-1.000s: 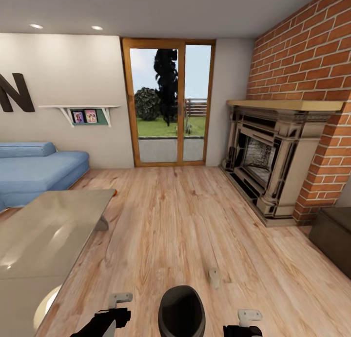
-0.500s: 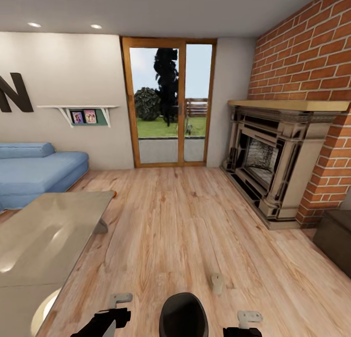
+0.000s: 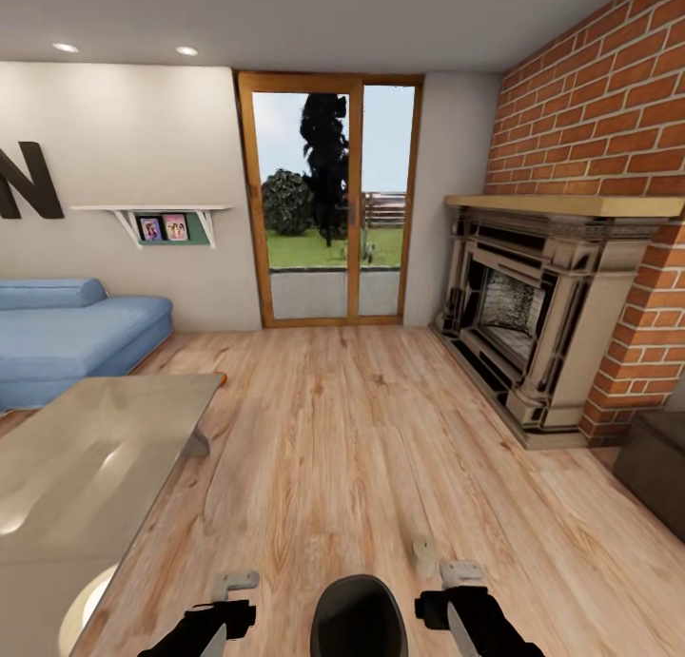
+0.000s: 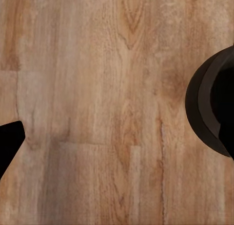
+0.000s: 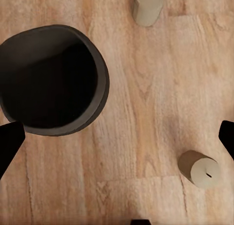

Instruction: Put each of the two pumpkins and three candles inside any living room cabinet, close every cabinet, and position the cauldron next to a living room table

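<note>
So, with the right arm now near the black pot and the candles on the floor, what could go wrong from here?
1. The candle stands on the floor well below the right gripper, so a careless move down may knock it over.
2. The pot lies close to both candles; pushing the pot could roll them away.
3. The table edge is near the left gripper, so that arm may bump it if the base turns.

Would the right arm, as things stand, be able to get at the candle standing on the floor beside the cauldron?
Probably yes: the right gripper hovers well above the candle, which stands apart from the cauldron on bare floor, with nothing between them.
</note>
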